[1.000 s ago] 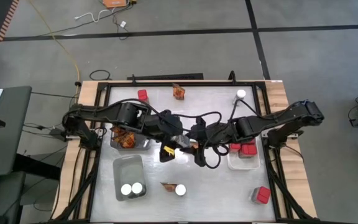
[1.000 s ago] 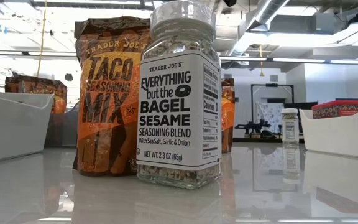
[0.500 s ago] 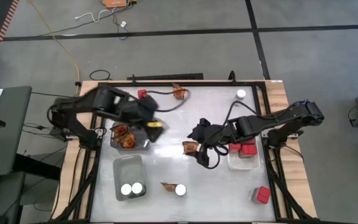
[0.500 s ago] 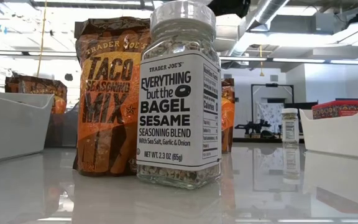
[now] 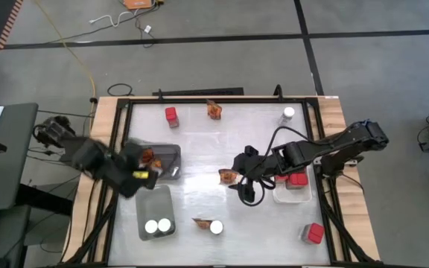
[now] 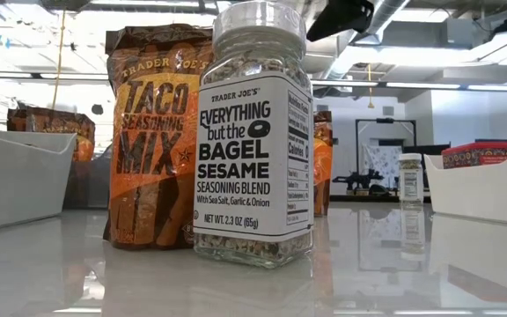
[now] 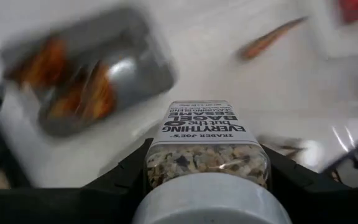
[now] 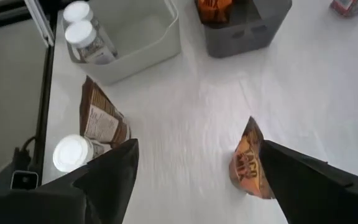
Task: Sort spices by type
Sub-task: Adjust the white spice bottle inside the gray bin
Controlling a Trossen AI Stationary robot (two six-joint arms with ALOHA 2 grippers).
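Observation:
My left gripper (image 5: 131, 181) is over the table's left side, above the gap between the dark grey tray (image 5: 171, 154) and the white tray (image 5: 155, 199). It is shut on a white-lidded seasoning jar (image 7: 205, 143). My right gripper (image 5: 239, 176) hangs open near the table's middle. An orange-brown packet (image 8: 250, 159) stands on its lower edge just beyond one finger (image 8: 300, 180). Packets lie in the dark grey tray, two jars (image 5: 156, 226) stand in the white tray, and red boxes (image 5: 295, 179) sit in the right tray. My left gripper pinches the jar between its two fingers (image 7: 124, 177) at the glass shoulder (image 7: 166, 163) just under the white lid. The jar lies along the fingers, lid toward the wrist and base pointing away. It is lifted clear of the table. My right gripper is close beside the packet (image 5: 227, 176); I cannot tell whether a finger touches it.
Loose on the table are a red box (image 5: 171, 114), a packet (image 5: 214, 110) and a jar (image 5: 287, 114) near the far edge. A packet (image 5: 199, 222), a jar (image 5: 216, 227) and a red box (image 5: 313, 233) lie near the near edge. Those two fill the low view's foreground.
My left gripper has swung fast from the table's middle toward the left edge, carrying the jar. It passed over the dark grey tray and then came nearer, toward the white tray. The right arm has stayed by the packet.

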